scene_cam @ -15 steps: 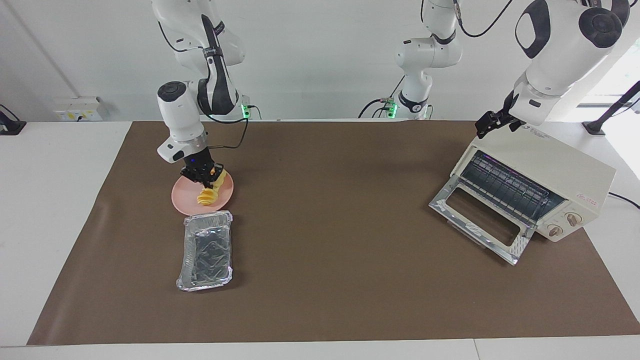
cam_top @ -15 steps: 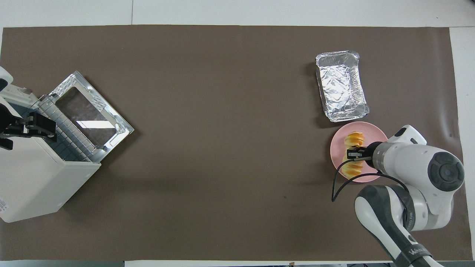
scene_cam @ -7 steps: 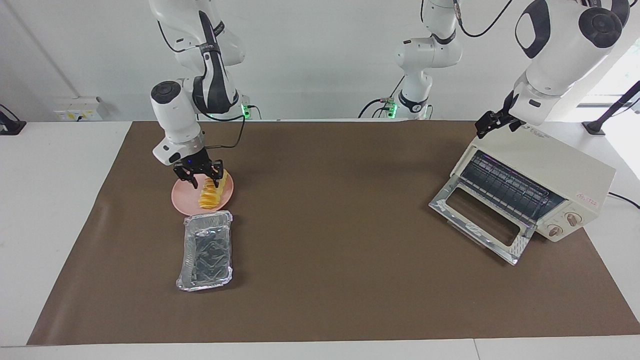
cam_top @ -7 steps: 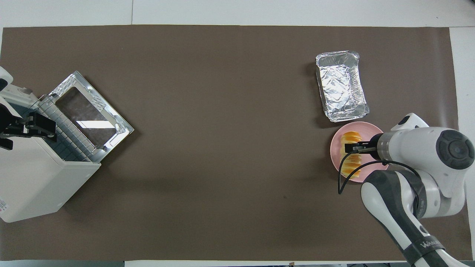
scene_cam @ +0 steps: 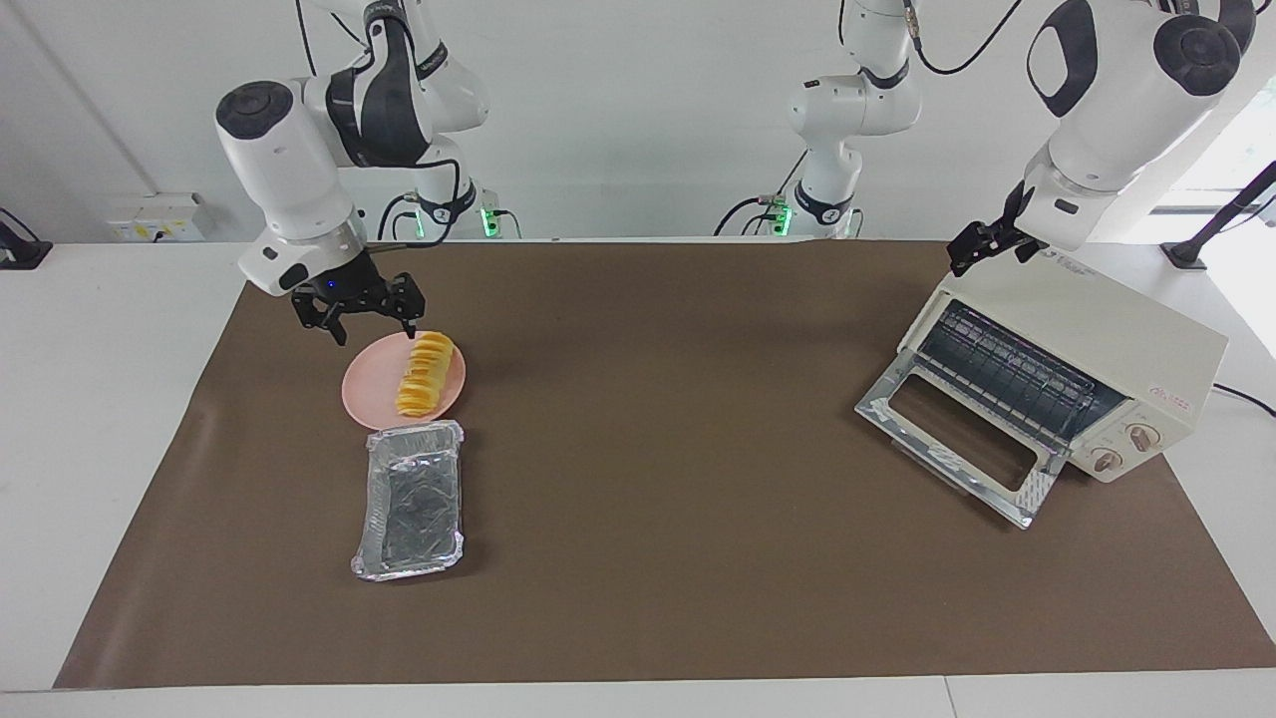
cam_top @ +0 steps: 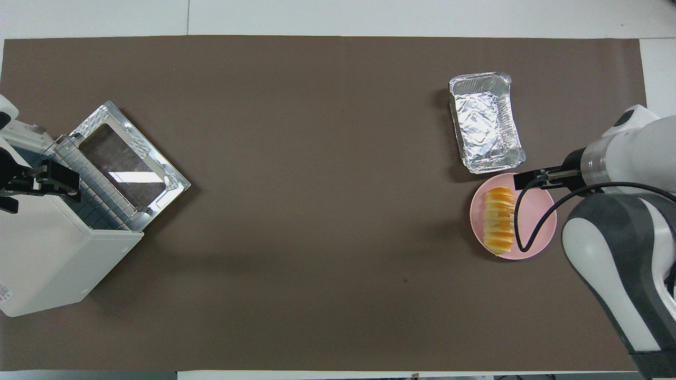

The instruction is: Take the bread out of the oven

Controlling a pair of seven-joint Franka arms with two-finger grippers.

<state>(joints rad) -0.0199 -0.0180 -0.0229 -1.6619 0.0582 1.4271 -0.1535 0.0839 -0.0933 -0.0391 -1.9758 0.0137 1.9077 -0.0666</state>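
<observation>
Golden-yellow ridged bread loaf (scene_cam: 426, 374) lies on round pink plate (scene_cam: 366, 392), out of cream-white toaster oven (scene_cam: 1082, 369), long axis running toward and away from robots. Right end effector (scene_cam: 360, 311) released, empty, raised over plate's tray-side rim. Left end effector (scene_cam: 982, 245) over oven top, waiting, open.
</observation>
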